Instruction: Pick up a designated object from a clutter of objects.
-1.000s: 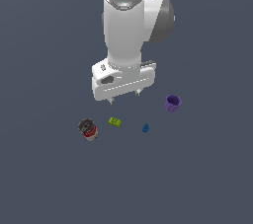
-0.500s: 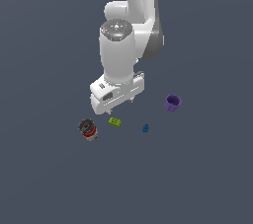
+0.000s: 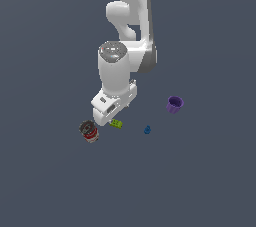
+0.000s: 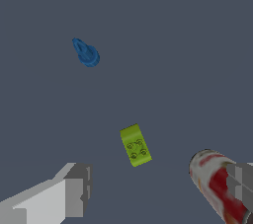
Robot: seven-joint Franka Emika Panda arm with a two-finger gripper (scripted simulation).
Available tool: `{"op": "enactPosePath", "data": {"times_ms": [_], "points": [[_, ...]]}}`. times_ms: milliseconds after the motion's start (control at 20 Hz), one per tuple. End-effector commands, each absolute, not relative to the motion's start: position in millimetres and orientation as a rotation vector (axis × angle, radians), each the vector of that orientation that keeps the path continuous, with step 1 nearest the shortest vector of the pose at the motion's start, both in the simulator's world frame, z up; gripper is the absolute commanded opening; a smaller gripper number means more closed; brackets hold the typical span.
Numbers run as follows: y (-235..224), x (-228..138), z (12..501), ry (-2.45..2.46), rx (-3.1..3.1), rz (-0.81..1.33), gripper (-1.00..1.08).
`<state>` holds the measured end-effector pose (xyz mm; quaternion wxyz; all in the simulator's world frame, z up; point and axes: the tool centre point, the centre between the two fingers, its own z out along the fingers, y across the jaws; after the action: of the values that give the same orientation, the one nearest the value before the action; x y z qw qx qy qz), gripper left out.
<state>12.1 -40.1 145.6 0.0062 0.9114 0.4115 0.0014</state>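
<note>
Arm: has dropped and swung toward the exterior view's left over the last second, so the approach is nearly done.
End effector (image 4: 153, 188): released, nothing held, fingers straddling the target.
Can (image 3: 89, 131): just beside one finger; collision risk.
Cup (image 3: 174, 104): well apart.
Brick (image 3: 116, 124): flat on the bench, between can and knob.
Knob (image 3: 147, 130): untouched.
</note>
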Motion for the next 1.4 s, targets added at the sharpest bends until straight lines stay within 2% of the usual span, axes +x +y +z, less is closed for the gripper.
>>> {"op": "enactPosePath", "data": {"times_ms": [0, 650, 1350], "points": [[-44, 10, 133, 1.373, 2.813, 0.003, 1.00], [-59, -6, 77, 1.731, 2.618, -0.001, 1.00], [-62, -11, 62, 1.821, 2.560, -0.001, 1.00]]}}
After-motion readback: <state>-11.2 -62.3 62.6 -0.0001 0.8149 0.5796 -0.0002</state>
